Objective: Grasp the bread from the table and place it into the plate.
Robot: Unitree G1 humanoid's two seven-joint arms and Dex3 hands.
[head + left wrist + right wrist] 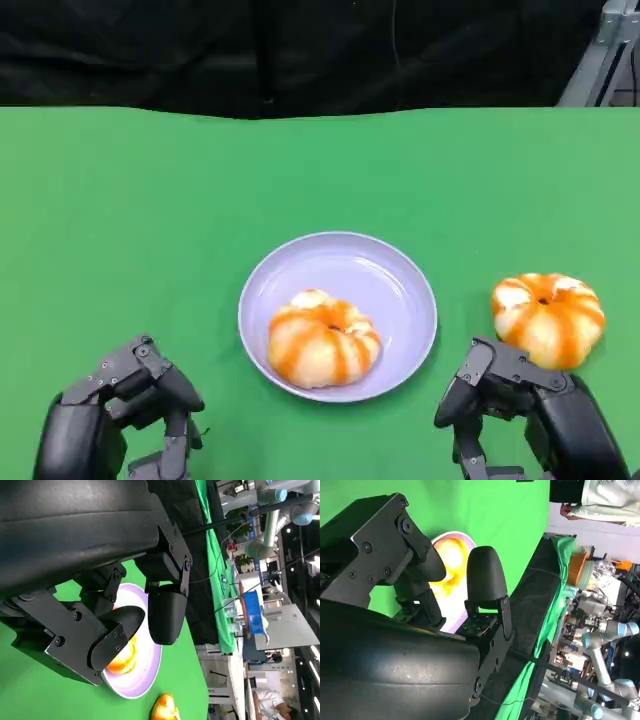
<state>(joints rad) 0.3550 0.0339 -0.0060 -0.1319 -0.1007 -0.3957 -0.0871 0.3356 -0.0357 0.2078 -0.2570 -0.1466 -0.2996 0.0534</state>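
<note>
— So, where is the bread sitting?

— There are two pieces. One bread (pixel 323 340), glazed with orange stripes, is lying inside the lavender plate (pixel 400 285), toward its near side. The second bread (pixel 549 317) is resting on the green table (pixel 150 220), to the right of the plate and apart from its rim.

— And the right hand (pixel 510 395), is it gripping anything?

— No. It is hovering at the near right, just on the near side of the second bread, with nothing in it. From the head view its fingers are curled inward and only a little apart. In the right wrist view the fingers (pixel 484 577) are nearly closed, with a strip of plate and bread showing through the gap between them.

— Is it touching the loaf?

— I cannot tell; from the head view the hand's far edge is sitting very close to the bread, but contact is not clear.

— What about the left hand (pixel 135 395)?

— It is hanging at the near left, well apart from the plate, holding nothing. Its fingers (pixel 167 615) are loosely apart in the left wrist view, with the plate and the bread in it showing behind them.

— Anything else around?

— A black curtain (pixel 300 50) is hanging along the far edge of the table.
</note>
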